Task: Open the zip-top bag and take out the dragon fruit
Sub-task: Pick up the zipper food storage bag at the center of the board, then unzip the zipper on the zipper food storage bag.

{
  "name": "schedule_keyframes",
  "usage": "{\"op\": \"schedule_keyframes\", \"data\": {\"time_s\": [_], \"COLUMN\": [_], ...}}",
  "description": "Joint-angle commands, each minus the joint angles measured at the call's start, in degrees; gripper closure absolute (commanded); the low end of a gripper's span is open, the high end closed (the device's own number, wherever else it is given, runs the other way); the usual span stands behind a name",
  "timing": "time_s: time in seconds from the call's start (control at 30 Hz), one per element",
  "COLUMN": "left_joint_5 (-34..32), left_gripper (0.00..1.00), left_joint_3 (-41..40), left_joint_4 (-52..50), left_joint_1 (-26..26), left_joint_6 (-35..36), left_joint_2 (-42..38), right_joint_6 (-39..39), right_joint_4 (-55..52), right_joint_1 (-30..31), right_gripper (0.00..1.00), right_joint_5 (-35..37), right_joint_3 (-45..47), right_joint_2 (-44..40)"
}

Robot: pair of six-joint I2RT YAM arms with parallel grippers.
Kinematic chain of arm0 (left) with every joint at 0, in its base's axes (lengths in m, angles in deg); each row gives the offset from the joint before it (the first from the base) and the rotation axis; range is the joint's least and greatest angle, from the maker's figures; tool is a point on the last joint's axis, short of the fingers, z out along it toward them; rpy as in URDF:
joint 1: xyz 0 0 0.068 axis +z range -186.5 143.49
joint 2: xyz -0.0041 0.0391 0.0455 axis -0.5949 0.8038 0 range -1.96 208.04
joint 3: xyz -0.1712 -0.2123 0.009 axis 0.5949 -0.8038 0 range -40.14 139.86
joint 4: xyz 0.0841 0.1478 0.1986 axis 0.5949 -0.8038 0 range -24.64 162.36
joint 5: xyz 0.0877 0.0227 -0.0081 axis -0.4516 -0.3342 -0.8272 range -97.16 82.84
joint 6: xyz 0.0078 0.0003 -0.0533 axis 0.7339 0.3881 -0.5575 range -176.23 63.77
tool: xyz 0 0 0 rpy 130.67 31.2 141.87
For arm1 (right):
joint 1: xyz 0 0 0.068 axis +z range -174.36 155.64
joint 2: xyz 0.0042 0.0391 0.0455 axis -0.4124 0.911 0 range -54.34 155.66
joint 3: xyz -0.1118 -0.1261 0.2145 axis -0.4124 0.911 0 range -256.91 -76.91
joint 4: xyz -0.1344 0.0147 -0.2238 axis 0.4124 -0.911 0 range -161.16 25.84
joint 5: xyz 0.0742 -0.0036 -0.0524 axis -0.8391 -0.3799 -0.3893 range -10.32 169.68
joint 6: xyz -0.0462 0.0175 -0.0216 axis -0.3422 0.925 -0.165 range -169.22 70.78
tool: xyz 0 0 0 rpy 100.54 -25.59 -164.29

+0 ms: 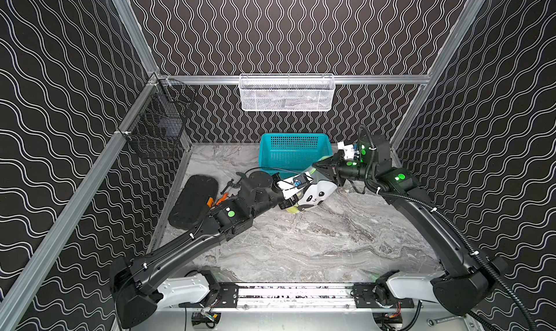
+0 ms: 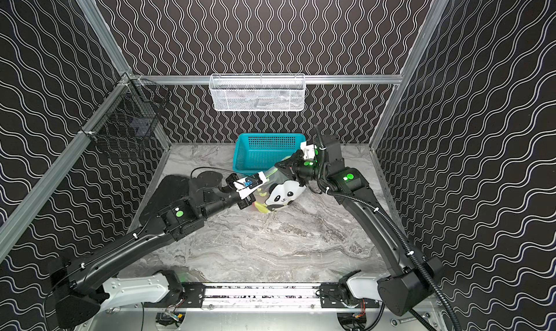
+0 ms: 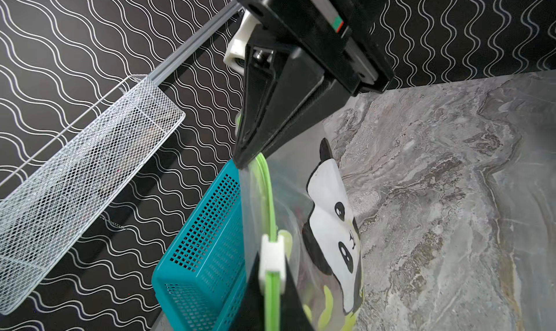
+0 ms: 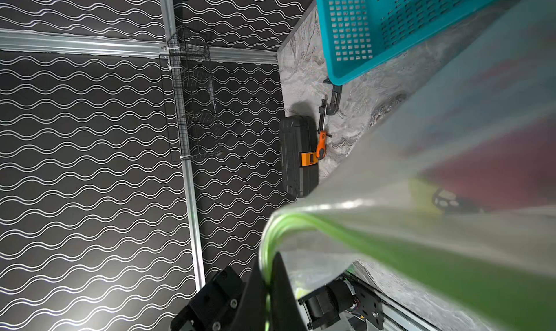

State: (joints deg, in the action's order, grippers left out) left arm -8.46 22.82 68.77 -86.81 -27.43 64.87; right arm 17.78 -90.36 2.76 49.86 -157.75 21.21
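Tabletop (image 1: 301, 248) was grey marble-look stuff, boxed in by wavy black-and-white walls. A white mesh basket (image 1: 285, 93) hung on the back rail and a black wire basket (image 1: 156, 128) on the left rail. A teal perforated basket (image 1: 288, 152) sat at the back of the tabletop. A black tool case (image 1: 192, 201) lay over by the left wall.

The zip-top bag (image 1: 316, 194), the clear one with the panda print, was strung between both arms just in front of the teal basket. Its lower end was down at the tabletop. The dragon fruit (image 4: 505, 161) was inside it, but honestly just a blurry magenta-red mass through the plastic in the right wrist view, so I couldn't count them.

The right claw (image 4: 268, 269) was pressed together on one end of the lime-green zip strip (image 3: 266, 194). The left claw (image 3: 272, 280) was pinched tight on the same strip further along, right at the white slider (image 3: 272, 254). I couldn't tell if the stretch of strip between them was sealed.

Small stuff: a grey clamp (image 4: 332, 104) and an orange-handled screwdriver (image 4: 321, 147) lay just beside the tool case.
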Motion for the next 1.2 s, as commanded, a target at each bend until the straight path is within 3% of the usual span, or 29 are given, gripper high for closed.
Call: {"op": "schedule_keyframes", "data": {"time_s": [0.0,0.1,0.2,0.3,0.4,0.47,0.57,0.67,0.83,0.93,0.97,1.17], "left_joint_5": [3.78,9.12,17.75,26.5,28.04,29.46,32.32,33.94,35.09,35.82,35.98,36.39], "left_gripper": [1.0,1.0,1.0,1.0,1.0,1.0,1.0,1.0,1.0,1.0,1.0,1.0], "left_joint_3": [0.71,2.59,5.44,7.71,8.03,8.45,8.8,8.81,7.24,6.06,6.06,7.97], "left_joint_4": [0.12,-3.11,-7.34,-10.36,-11.72,-12.17,-11.87,-12.27,-12.73,-12.42,-12.34,-13.13], "left_joint_1": [1.04,3.93,8.86,14.1,14.98,15.15,15.74,15.67,15.71,15.59,15.57,14.24], "left_joint_6": [-0.39,-2.1,-4.06,-4.9,-2.45,-2.33,-3.05,-2.85,-2.21,-2.06,-2.07,0.05], "left_joint_2": [-0.52,-0.3,0.61,1.56,1.58,1.74,1.78,1.56,0.54,0.21,0.29,1.93], "right_joint_6": [-0.14,-1.05,-6.81,-23.4,-42.74,-53.81,-67.38,-77.86,-95.83,-99.33,-99.7,-104.71], "right_joint_4": [0.23,-0.43,-3.31,-12.7,-18.71,-16.4,-2.48,5.0,-0.48,0.4,0.97,-0.61], "right_joint_1": [0.13,0.13,-0.31,-0.87,-0.81,-0.67,-0.44,-0.07,1.3,1.97,2.02,4.48], "right_gripper": [1.0,1.0,0.69,0.56,0.53,0.46,0.12,0.11,0.21,0.44,0.47,0.47], "right_joint_5": [0.11,0.21,0.16,2.69,5.86,5.85,1.78,-1.47,-1.82,-3.71,-4.76,-10.76], "right_joint_3": [0.33,0.43,-1.16,-7.05,-9.84,-7.01,2.55,5.36,0.67,-0.53,-0.76,-3.72], "right_joint_2": [-0.12,-0.18,-0.14,-0.33,-3.74,-8.58,-18.59,-21.17,-14.3,-11.37,-10.62,-5.52]}}
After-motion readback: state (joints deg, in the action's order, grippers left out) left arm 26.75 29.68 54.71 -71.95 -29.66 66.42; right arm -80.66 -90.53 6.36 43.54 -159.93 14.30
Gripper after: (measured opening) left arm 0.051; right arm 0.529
